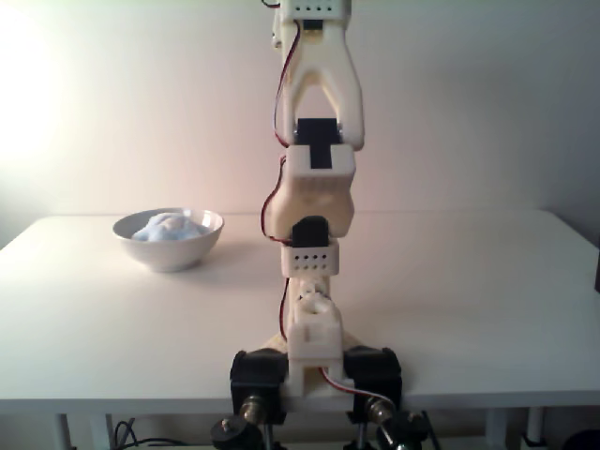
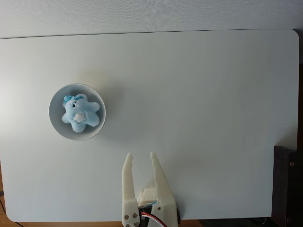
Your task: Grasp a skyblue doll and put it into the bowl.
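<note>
Lying in the bowl [image 2: 56, 124], skyblue doll [image 2: 79, 113], well apart from empty, spread-fingered tool [image 2: 140, 156].

A white table [image 1: 487, 309] stands against a plain pale wall [image 1: 487, 103], brightly lit from the left

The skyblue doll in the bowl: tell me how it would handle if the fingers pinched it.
The skyblue doll looks fuzzy and plush, so it would probably squash and feel light. Its stubby star-like limbs would likely flop rather than hold shape. Lying inside the white bowl, it seems unlikely to roll away or break.
</note>
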Action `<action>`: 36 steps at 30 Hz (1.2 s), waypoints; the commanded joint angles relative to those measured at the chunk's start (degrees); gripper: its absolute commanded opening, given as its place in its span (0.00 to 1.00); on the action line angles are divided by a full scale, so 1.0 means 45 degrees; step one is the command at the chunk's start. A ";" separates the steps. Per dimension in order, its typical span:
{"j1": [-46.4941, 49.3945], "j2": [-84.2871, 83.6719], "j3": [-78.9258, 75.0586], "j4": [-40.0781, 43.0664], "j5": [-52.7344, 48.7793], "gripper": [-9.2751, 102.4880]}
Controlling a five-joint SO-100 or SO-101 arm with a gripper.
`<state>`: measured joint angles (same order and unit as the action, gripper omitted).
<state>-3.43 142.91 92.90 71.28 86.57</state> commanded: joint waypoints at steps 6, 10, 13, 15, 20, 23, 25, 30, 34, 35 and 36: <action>0.0098 0.4238 0.5703 -0.1016 -0.0059 0.22; 0.0098 0.6270 0.8535 -0.2480 -0.0078 0.21; 0.0332 0.7637 1.0273 -0.2988 0.0039 0.18; 0.0469 0.8418 1.1211 -0.3008 0.0078 0.16; 0.0527 1.0000 1.2988 -0.3027 0.0078 0.15; 0.0527 1.0625 1.3965 -0.3027 0.0078 0.15; 0.0508 1.0996 1.4551 -0.3027 0.0078 0.15; 0.0508 1.1484 1.5293 -0.3027 0.0078 0.15; 0.0508 1.1484 1.5703 -0.3008 0.0078 0.15; 0.0508 1.1484 1.5859 -0.2988 0.0059 0.15; 0.0469 1.1484 1.6016 -0.2969 0.0059 0.15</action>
<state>-1.41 177.98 164.27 58.45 86.57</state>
